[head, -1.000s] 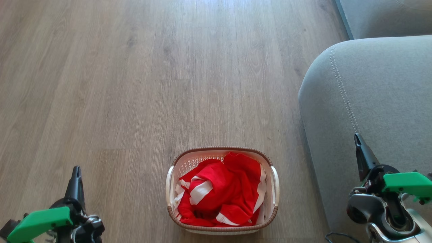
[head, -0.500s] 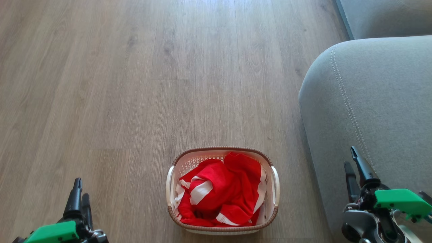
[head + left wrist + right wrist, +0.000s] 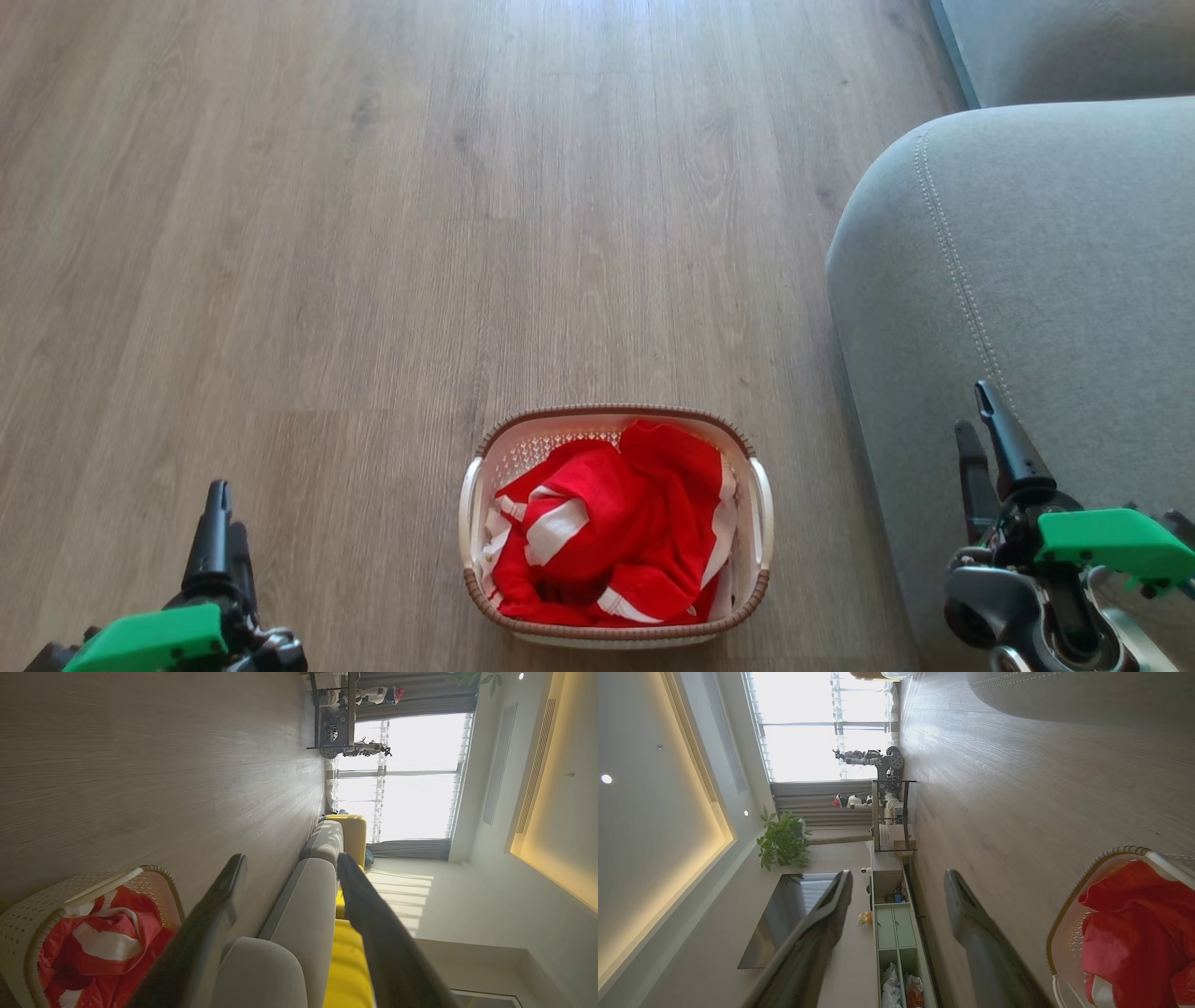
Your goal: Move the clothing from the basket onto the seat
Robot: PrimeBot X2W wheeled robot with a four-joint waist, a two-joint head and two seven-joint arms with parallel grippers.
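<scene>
The cream perforated basket (image 3: 607, 410) with a brown braided rim stands on the wood floor, low in the middle of the head view. The clothing (image 3: 607, 541), red with white stripes, is crumpled inside it. The grey seat (image 3: 1046, 280) rises just right of the basket. My left gripper (image 3: 227, 509) hovers at the lower left, open and empty, well left of the basket. My right gripper (image 3: 973, 411) is open and empty in front of the seat's edge. The left wrist view shows the open left gripper (image 3: 290, 858) and the basket (image 3: 28, 924) with the clothing (image 3: 93, 952). The right wrist view shows the open right gripper (image 3: 897, 875) and the clothing (image 3: 1134, 924).
Bare wood floor (image 3: 373, 233) stretches ahead and to the left. A further grey sofa section (image 3: 1064, 47) sits at the top right. Yellow cushions (image 3: 348, 961) lie along the sofa. Far off are a metal-framed table (image 3: 892, 812), a low cabinet (image 3: 894, 926) and a plant (image 3: 782, 842).
Both grippers have opened: each showed one closed point a second ago and now shows two spread fingers. Both also sit lower in the head view. Basket and clothing are unmoved.
</scene>
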